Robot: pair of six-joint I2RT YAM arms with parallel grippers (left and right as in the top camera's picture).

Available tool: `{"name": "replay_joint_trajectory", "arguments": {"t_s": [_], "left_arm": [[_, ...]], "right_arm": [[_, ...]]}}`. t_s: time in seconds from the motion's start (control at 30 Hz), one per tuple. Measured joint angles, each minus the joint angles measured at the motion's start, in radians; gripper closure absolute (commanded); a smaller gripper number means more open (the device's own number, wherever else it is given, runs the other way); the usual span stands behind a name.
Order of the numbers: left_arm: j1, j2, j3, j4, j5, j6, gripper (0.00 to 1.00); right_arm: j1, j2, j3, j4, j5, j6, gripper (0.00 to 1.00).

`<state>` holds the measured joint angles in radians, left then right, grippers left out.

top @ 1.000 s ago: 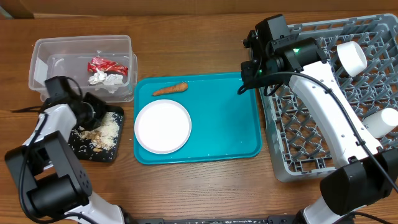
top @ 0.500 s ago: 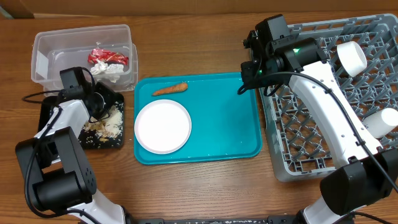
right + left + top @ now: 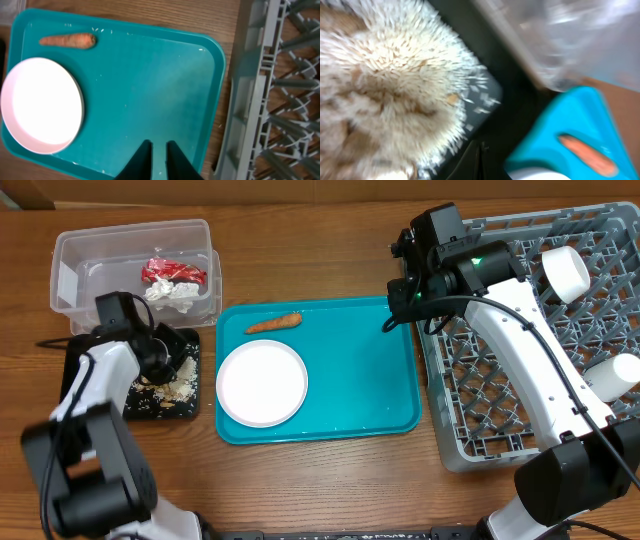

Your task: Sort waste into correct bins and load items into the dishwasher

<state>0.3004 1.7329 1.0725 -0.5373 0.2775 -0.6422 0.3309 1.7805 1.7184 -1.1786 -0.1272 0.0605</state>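
The black tray (image 3: 142, 402) with pale rice scraps (image 3: 175, 380) lies left of the teal tray, below the clear tub (image 3: 70, 255). The tub holds the red wrapper (image 3: 172, 272) and white tissue (image 3: 168, 293). My left gripper (image 3: 168, 348) is shut at the black tray's far right rim; its view shows blurred rice (image 3: 385, 85) and its closed fingers (image 3: 481, 161). The orange carrot stick (image 3: 274, 324) and white plate (image 3: 262, 383) lie on the teal tray. My right gripper (image 3: 392, 322) hovers over the teal tray's right side, narrowly open and empty (image 3: 158, 145).
The teal tray (image 3: 370, 390) fills the middle. The grey dish rack (image 3: 470, 430) stands at the right, holding a white cup (image 3: 565, 270) and another white item (image 3: 612, 376). In the right wrist view the rack's edge (image 3: 250, 100) is right beside the tray.
The black tray has swung from tilted to square and moved up against the tub, with my left gripper. The tub shifted slightly back. The right arm has not moved.
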Motion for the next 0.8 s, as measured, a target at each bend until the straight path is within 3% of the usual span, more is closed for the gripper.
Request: {"name": "replay_joint_trajectory", "arguments": {"t_s": [0.1, 0.17, 0.3, 0.4, 0.43, 0.5, 0.63, 0.8], "left_arm": [[0.0, -0.125, 0.0, -0.037, 0.005, 0.034, 0.92], [-0.008, -0.21, 0.002, -0.069, 0.014, 0.077, 0.73], [-0.084, -0.332, 0.007, -0.143, 0.017, 0.161, 0.47], [-0.192, -0.347, 0.01, -0.193, -0.026, 0.198, 0.3], [-0.229, -0.345, 0.01, -0.212, -0.053, 0.21, 0.24], [-0.295, -0.342, 0.01, -0.254, -0.114, 0.225, 0.22], [-0.36, -0.341, 0.01, -0.349, -0.206, 0.225, 0.21], [-0.307, -0.343, 0.01, -0.5, -0.259, 0.188, 0.15]], "right_arm": [[0.0, 0.0, 0.0, 0.0, 0.0, -0.005, 0.65], [0.0, 0.0, 0.0, -0.001, -0.001, -0.006, 0.64], [0.0, 0.0, 0.0, -0.004, -0.001, -0.005, 0.63], [0.0, 0.0, 0.0, -0.029, -0.008, -0.003, 0.56], [0.0, 0.0, 0.0, -0.04, -0.021, -0.004, 0.45], [0.0, 0.0, 0.0, -0.056, -0.056, 0.0, 0.34], [0.002, 0.0, 0.0, -0.063, -0.149, -0.005, 0.33], [0.032, 0.003, 0.0, -0.04, -0.207, 0.037, 0.33]]}}
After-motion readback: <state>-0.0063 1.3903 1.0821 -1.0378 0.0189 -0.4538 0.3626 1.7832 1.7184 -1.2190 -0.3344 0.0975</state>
